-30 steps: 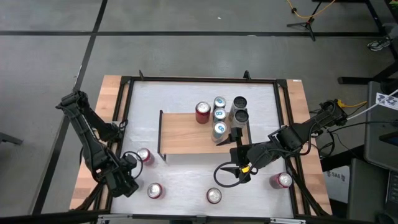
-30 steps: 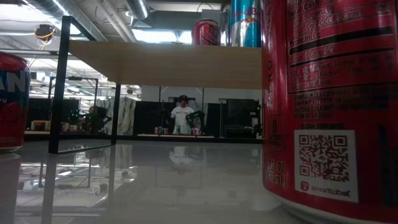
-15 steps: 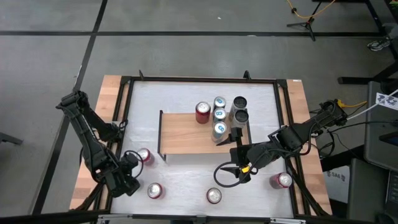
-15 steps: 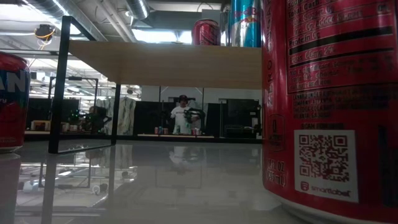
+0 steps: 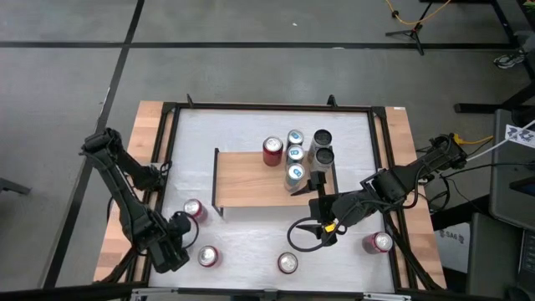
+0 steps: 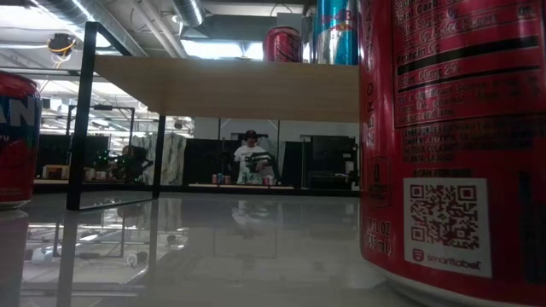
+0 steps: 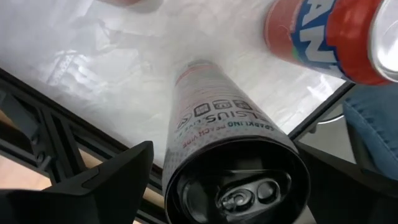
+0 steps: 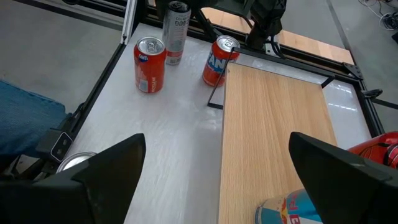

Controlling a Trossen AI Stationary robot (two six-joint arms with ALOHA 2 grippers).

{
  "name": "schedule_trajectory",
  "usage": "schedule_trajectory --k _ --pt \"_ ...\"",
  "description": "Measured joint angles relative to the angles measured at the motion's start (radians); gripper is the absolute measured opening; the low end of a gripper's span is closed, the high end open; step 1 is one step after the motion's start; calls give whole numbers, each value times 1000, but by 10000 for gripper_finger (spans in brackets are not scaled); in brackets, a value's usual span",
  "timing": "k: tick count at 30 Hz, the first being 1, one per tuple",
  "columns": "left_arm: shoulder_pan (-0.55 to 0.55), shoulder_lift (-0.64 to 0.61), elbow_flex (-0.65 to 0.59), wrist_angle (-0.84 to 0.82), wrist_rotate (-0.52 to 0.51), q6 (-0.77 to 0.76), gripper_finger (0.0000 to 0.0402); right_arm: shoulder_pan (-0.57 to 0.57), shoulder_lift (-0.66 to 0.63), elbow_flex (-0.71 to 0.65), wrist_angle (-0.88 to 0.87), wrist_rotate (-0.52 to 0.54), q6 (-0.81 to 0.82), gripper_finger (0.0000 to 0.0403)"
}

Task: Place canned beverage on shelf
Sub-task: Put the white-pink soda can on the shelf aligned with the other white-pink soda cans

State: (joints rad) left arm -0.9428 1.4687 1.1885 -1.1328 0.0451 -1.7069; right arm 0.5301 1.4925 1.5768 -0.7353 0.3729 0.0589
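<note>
Working hand: left gripper, at the near left corner of the table.
Left fingers: spread wide, one on each side of the slim can. I see no squeeze on it yet, so I take the can as not held.
Slim can: grey, standing up on the table right under the left gripper. From above the gripper hides it.
Long way of the can: straight up and down. Its top faces the wrist, so the fingers sit by its top part.
Neighbours: a red Fanta can stands just beside the slim can, on the side toward the shelf. Another red can stands near on the right.
Shelf: wooden top on thin black legs, in the middle of the table. It lies to the right of the left gripper and farther back.
Shelf room: six cans crowd its far right part. The left part of the board is bare.
Nearer arm: the left one, by far. It is the only one at the slim can.
Right gripper: waits by the shelf's near right corner, fingers wide, nothing in them.
Next move, my guess: close on the can, lift it above the board, then carry it right and back to the bare part.
Watch out: the Fanta can is close and may get bumped on the way.
</note>
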Motion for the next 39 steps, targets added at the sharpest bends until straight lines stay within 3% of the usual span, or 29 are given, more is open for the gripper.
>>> schedule_trajectory --k 7,18,24,30,39 --pt "0 7 0 0 0 9 353 0 0 0 0 0 0 386" --pt "16 3 0 -1 17 8 237 0 0 0 0 0 0 386" --pt "69 -31 19 -40 103 33 237 0 0 0 0 0 0 386" --pt "150 -44 158 -195 191 68 237 0 0 0 0 0 0 386" --pt "317 -45 457 -354 183 37 246 0 0 0 0 0 0 386"
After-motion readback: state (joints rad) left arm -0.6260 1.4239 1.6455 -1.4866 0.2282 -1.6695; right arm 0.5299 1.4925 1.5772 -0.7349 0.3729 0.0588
